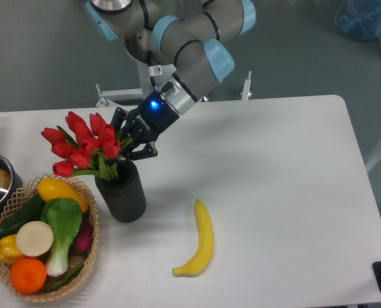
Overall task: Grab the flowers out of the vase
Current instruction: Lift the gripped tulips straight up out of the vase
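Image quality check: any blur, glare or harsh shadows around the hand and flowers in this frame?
Fixed camera: light is even and soft. The vase and banana cast only faint shadows. No glare on the table. The flowers are sharp. The dark hand shows little finger detail. A blue light glows on it.

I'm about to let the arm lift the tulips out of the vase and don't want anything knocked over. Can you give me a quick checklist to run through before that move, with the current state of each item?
1. Gripper at the flowers: ok, its fingers are among the stems just above the vase mouth.
2. Firm grasp on the stems: cannot tell, blooms and leaves hide the fingertips.
3. Vase upright: ok, it stands upright.
4. Stems out of the vase: not ok, they sit inside the mouth.
5. Basket clearance: not ok, the vase stands right beside it and blooms overhang its rim.
6. Banana out of the way: ok, it lies apart from the vase.
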### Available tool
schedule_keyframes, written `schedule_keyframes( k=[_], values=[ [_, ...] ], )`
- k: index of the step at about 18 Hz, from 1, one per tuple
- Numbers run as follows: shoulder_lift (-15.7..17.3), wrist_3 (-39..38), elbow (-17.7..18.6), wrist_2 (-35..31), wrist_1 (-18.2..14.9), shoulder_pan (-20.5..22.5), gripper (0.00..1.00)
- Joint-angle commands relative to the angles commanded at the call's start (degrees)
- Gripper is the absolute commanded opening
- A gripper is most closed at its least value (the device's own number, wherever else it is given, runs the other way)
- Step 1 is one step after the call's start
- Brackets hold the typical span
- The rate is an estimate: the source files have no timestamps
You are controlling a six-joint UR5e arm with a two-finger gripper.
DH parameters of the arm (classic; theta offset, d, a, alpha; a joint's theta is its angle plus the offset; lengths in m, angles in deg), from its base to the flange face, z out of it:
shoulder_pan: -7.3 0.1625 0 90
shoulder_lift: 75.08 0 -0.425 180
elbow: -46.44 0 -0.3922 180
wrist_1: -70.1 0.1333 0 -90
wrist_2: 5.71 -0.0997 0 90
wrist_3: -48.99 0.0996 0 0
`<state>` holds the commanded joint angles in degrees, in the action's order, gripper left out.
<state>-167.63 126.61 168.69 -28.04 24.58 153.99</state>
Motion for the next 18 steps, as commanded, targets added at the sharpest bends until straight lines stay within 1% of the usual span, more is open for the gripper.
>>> schedule_keyframes(
  k=[5,7,12,15,18],
  values=[
    [2.29,-5.00,-0.87,3.34,0.00,1.14,0.00],
    [2.90,-8.43,-2.19,4.57,0.00,1.32,0.00],
    [3.35,-18.01,-5.79,4.84,0.00,1.76,0.00],
    [4.04,-21.27,-6.24,6.15,0.00,1.93,0.00],
    [5.28,-23.82,-6.42,8.17,-0.09,3.60,0.00]
  ],
)
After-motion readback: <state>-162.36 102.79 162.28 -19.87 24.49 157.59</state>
